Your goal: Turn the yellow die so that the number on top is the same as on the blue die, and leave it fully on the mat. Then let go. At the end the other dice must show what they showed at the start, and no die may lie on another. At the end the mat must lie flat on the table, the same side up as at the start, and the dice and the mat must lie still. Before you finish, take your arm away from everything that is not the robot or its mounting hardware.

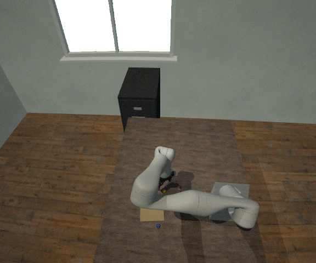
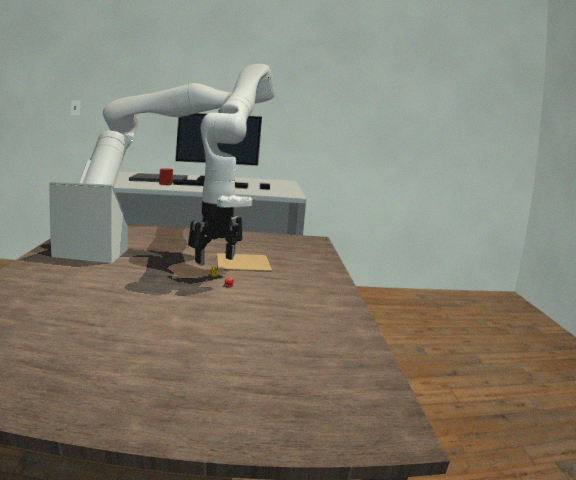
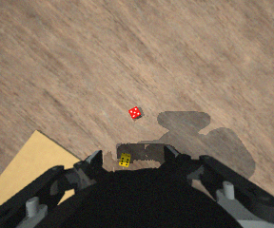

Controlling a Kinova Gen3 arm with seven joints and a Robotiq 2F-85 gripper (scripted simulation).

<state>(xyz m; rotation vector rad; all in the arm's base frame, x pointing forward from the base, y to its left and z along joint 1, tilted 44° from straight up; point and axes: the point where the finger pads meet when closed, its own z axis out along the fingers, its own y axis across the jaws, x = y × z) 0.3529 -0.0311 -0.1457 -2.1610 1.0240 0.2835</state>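
The yellow die (image 1: 164,191) (image 2: 214,272) (image 3: 125,160) lies on the table beside the mat; its upper face appears to show six pips in the wrist view. My gripper (image 2: 215,256) (image 3: 133,155) is open and empty, pointing down above the yellow die, which appears between the fingertips, nearer the left one in the wrist view. The tan mat (image 1: 152,216) (image 2: 252,263) (image 3: 32,166) lies flat. The blue die (image 1: 158,226) lies on the table beyond the mat; its top number is too small to read. It is hidden in the exterior view.
A red die (image 2: 229,282) (image 3: 134,112) lies on the table near the yellow one, with five pips on top. The arm hides part of the mat in the top view. The robot's grey base block (image 2: 81,222) stands on the table.
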